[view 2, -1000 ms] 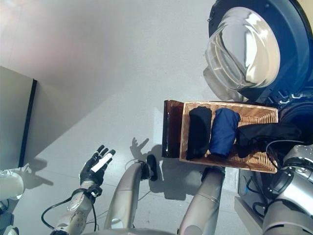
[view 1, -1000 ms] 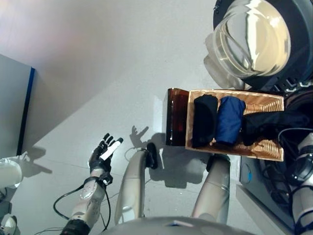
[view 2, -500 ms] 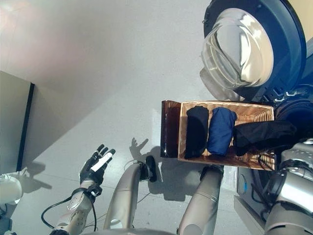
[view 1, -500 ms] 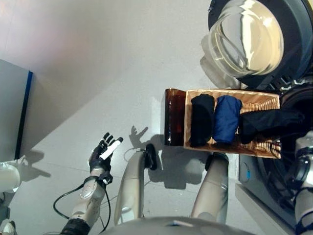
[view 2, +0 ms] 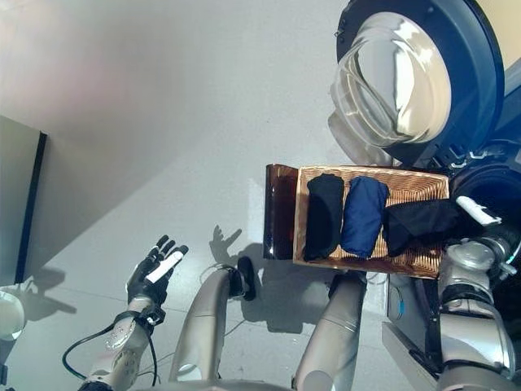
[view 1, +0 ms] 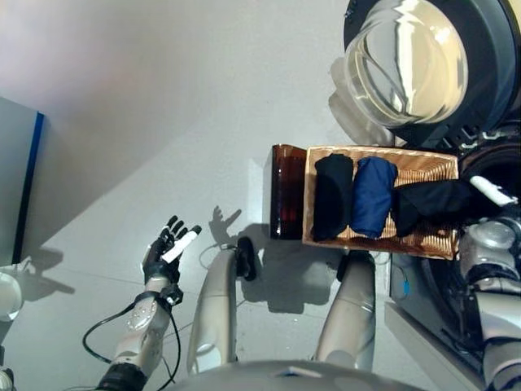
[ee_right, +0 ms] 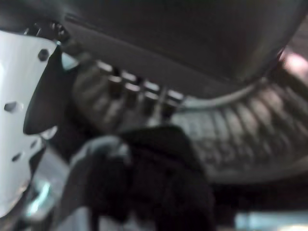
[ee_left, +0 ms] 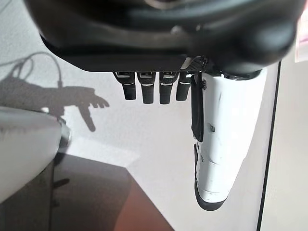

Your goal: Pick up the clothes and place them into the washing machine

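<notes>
A wicker basket (view 1: 431, 166) on a dark brown stand holds a rolled black garment (view 1: 332, 195), a rolled blue garment (view 1: 373, 195) and a loose black garment (view 1: 431, 204) stretched over its right end. My right hand (view 1: 487, 190) is at that garment's right end, beside the washing machine's dark drum mouth (view 1: 493, 161), white thumb on top. In the right wrist view its fingers (ee_right: 139, 96) end in the bunched black garment (ee_right: 154, 178), but it is open. My left hand (view 1: 168, 248) hangs open and empty over the floor at the lower left, fingers (ee_left: 151, 89) straight.
The washing machine's round glass door (view 1: 403, 61) stands open above the basket. The dark brown stand shows at the basket's left end. A grey panel with a blue edge (view 1: 12, 179) stands at the far left. Bare grey floor lies between.
My right arm has lowered, and its white thumb now shows at the black garment's right end. The whole picture has shifted slightly. My left hand has kept its pose.
</notes>
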Robot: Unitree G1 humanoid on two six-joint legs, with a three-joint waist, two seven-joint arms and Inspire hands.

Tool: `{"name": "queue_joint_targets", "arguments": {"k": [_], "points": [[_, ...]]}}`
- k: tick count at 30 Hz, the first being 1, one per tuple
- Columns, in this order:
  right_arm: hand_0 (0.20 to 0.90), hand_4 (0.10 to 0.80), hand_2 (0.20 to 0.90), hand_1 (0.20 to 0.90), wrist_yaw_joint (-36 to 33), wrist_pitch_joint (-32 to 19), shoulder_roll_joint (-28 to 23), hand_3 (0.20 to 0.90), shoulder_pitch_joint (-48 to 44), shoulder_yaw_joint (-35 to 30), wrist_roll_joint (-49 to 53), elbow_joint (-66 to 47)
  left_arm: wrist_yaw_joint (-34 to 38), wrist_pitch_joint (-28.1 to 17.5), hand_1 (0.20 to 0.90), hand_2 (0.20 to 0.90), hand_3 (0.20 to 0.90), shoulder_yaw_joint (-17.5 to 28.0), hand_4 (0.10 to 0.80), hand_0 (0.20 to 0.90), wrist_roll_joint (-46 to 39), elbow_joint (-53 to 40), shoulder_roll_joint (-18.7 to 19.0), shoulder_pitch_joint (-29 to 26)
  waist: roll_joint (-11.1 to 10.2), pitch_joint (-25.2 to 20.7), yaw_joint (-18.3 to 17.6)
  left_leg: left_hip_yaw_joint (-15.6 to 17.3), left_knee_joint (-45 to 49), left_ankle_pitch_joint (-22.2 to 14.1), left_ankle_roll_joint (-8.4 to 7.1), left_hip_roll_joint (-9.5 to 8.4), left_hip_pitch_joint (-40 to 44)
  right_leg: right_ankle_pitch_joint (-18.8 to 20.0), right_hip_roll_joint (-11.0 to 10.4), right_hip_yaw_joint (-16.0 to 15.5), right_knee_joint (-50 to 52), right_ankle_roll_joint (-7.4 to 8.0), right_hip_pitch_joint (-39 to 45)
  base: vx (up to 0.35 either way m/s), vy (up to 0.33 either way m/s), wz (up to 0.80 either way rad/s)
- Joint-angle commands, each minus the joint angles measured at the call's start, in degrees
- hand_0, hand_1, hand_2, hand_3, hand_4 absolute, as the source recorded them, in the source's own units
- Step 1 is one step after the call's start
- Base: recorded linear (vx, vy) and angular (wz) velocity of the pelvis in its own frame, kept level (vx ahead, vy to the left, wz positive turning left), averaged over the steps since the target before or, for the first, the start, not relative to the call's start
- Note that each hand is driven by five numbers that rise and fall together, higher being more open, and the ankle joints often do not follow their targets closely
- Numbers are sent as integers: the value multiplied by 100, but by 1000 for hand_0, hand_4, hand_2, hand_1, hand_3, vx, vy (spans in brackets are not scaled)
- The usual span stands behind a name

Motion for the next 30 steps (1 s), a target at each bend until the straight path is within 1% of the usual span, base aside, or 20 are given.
{"name": "queue_joint_targets", "arguments": {"k": [1, 4, 8, 9, 10, 12, 13, 14, 16, 18, 21, 23, 25, 29, 30], "points": [[900, 800, 900, 900, -268, -79, -142, 900, 81, 369, -944, -343, 54, -608, 900, 900, 900, 435, 800, 900, 170, -268, 336, 40, -137, -141, 23, -678, -621, 458, -878, 570, 414, 417, -33, 126, -284, -188, 375, 0, 0, 0], [900, 800, 900, 900, -154, 84, -42, 900, 344, 705, -1544, -557, 33, -596, 900, 900, 900, 490, 800, 900, 205, -294, 313, 34, -207, -147, -19, -687, -626, 475, -888, 593, 402, 445, -14, 117, -307, -202, 366, 0, -6, -4], [900, 800, 900, 900, -74, 274, -149, 900, 507, 1113, -2487, -589, -42, -609, 900, 900, 900, 590, 800, 900, 229, -288, 295, 105, -237, -193, -21, -697, -621, 475, -902, 617, 371, 458, -4, 127, -307, -207, 322, 5, -4, -4], [900, 800, 900, 900, 79, 413, -257, 900, 497, 1633, -3170, -406, -122, -598, 900, 900, 900, 576, 800, 900, 234, -235, 313, 118, -247, -211, -3, -704, -615, 474, -904, 626, 366, 468, -2, 129, -305, -202, 310, 0, 0, 0], [900, 800, 900, 900, 78, 411, -256, 900, 490, 1639, -3170, -401, -123, -598, 900, 900, 900, 580, 800, 900, 234, -235, 311, 119, -246, -211, -8, -706, -613, 473, -904, 626, 365, 466, -2, 128, -304, -202, 309, 0, 0, 0], [900, 800, 900, 900, 216, 598, -432, 900, 382, 2277, -4025, -185, -244, -587, 900, 900, 900, 512, 800, 900, 237, -242, 356, 129, -246, -220, 9, -704, -613, 468, -916, 639, 369, 464, 0, 135, -294, -189, 300, 0, 0, 0], [900, 800, 900, 900, 225, 663, -438, 900, 298, 2412, -4229, -22, -277, -582, 900, 900, 900, 476, 800, 900, 251, -222, 363, 108, -240, -226, 20, -705, -616, 471, -922, 648, 371, 469, -7, 131, -306, -182, 302, 0, 0, 0], [900, 800, 900, 900, 247, 827, -399, 900, 70, 2740, -4613, 296, -305, -579, 900, 900, 900, 368, 800, 900, 237, -190, 371, 32, -231, -238, 58, -681, -609, 475, -920, 650, 374, 491, -15, 126, -340, -166, 308, 0, 0, 0], [900, 800, 900, 900, 278, 891, -349, 900, -58, 2971, -4876, 305, -300, -576, 900, 900, 900, 303, 800, 900, 252, -226, 370, -16, -231, -237, 69, -664, -617, 476, -917, 650, 391, 498, -16, 127, -345, -160, 306, 12, 11, -5], [900, 800, 900, 900, 228, 938, -321, 900, -96, 3058, -4978, 348, -289, -585, 900, 900, 900, 268, 800, 900, 259, -233, 370, -59, -232, -232, 76, -650, -633, 482, -914, 648, 410, 502, -20, 131, -351, -155, 312, 10, 10, -9], [900, 800, 900, 900, 225, 1056, -165, 900, -241, 3315, -5263, 448, -245, -584, 900, 900, 900, 202, 800, 900, 296, -229, 365, -142, -231, -230, 98, -650, -654, 495, -916, 628, 436, 504, -30, 126, -358, -160, 350, 11, 7, -3], [900, 800, 900, 900, 204, 1079, -147, 900, -278, 3358, -5316, 477, -247, -588, 900, 900, 900, 185, 800, 900, 298, -229, 362, -154, -231, -231, 99, -644, -671, 499, -919, 624, 448, 504, -27, 126, -373, -160, 360, 0, 0, 0], [900, 800, 900, 900, 172, 1127, -144, 900, -322, 3401, -5388, 448, -223, -594, 900, 900, 900, 201, 800, 900, 314, -235, 347, -161, -235, -236, 107, -647, -704, 511, -916, 618, 463, 516, -30, 127, -389, -160, 371, 0, 0, 0], [900, 800, 900, 900, 156, 1334, -270, 900, -446, 3729, -5932, 503, -234, -622, 900, 900, 900, 188, 800, 900, 343, -214, 356, -169, -246, -224, 105, -670, -712, 528, -937, 612, 459, 498, -41, 116, -387, -166, 399, 0, 0, 0], [900, 800, 900, 900, 155, 1334, -270, 900, -449, 3732, -5932, 504, -234, -622, 900, 900, 900, 190, 800, 900, 343, -214, 355, -168, -244, -223, 102, -671, -712, 528, -937, 612, 459, 498, -41, 114, -387, -166, 401, 0, 0, 0]]}}
